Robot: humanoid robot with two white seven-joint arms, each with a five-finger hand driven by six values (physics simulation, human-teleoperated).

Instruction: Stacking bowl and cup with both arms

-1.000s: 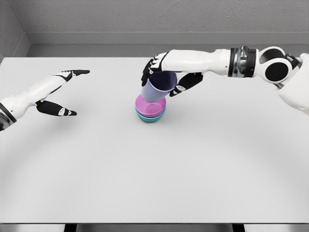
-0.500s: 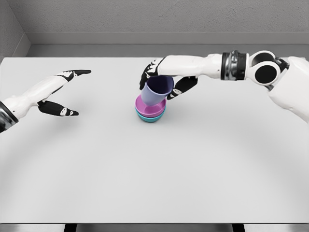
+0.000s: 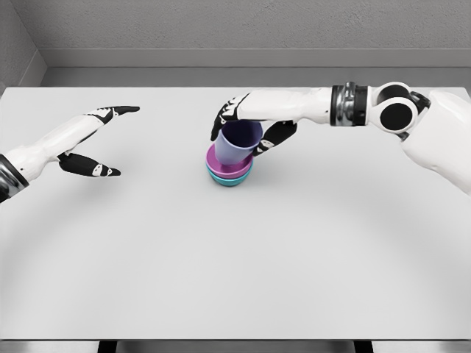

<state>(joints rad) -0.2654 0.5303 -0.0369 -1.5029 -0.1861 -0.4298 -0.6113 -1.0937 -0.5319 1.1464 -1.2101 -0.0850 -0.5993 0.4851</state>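
Note:
A lavender cup (image 3: 237, 143) stands nearly upright inside a pink bowl (image 3: 218, 167), which is nested in a teal bowl (image 3: 229, 180) at the table's middle back. My right hand (image 3: 246, 129) reaches in from the right and is shut on the cup, fingers on its far left rim and thumb on its right side. Far to the left, my left hand (image 3: 103, 140) hovers above the table, open, with fingers spread and nothing held.
The white table (image 3: 235, 257) stretches wide in front of the stack. A grey wall and ledge run along its far edge.
My right hand has lowered the cup into the pink bowl and brought it from tilted to almost upright. The left arm has stayed where it was.

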